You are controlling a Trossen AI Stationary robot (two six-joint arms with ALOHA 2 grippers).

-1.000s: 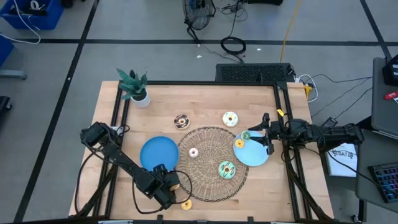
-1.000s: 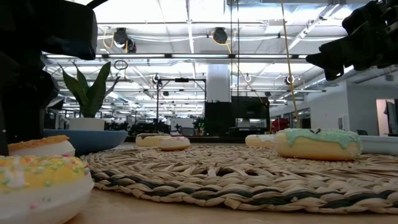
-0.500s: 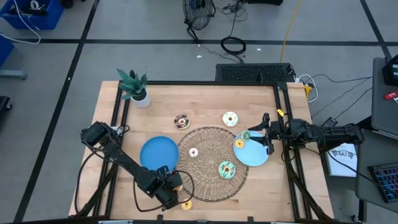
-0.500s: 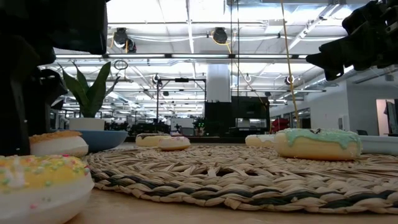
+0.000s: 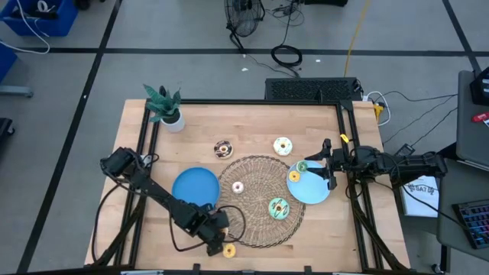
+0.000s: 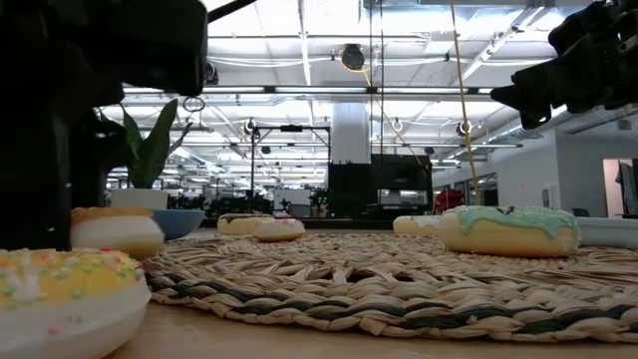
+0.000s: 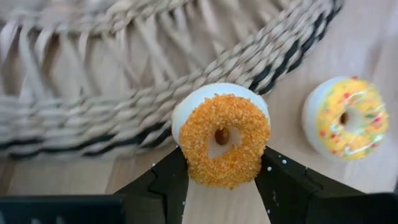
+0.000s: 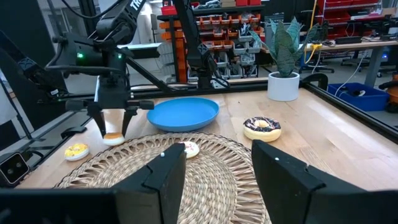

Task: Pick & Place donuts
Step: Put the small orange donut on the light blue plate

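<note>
My left gripper point(image 5: 220, 229) is shut on a small orange donut point(image 7: 222, 138) at the woven mat's near-left rim point(image 5: 229, 229). Both also show in the right wrist view point(image 8: 112, 127). A yellow sprinkled donut point(image 5: 229, 250) lies on the wood just beside it. A pink donut point(image 5: 238, 186) and a green iced one point(image 5: 278, 207) lie on the mat. My right gripper point(image 5: 325, 164) is open and empty over the right blue plate point(image 5: 315, 191). That plate holds a small green donut point(image 5: 302, 166) and a small yellow one point(image 5: 294, 176). My left gripper pinches the orange donut between its two fingers, one on each opposite outer side of the ring point(image 7: 186, 146). The fingers point(image 8: 101, 121) come from above, pointing down. The donut sits level, its orange top up, low over the mat's rim; whether it touches the mat I cannot tell.
A second blue plate point(image 5: 191, 186) lies left of the mat. A chocolate donut point(image 5: 223, 148) and a white iced donut point(image 5: 283, 145) lie on the wood beyond the mat. A potted plant point(image 5: 165, 107) stands at the far left corner.
My left gripper has moved the orange donut a little toward the table's right edge, by the mat's near-left rim, and closed further. The donut has stayed level.
</note>
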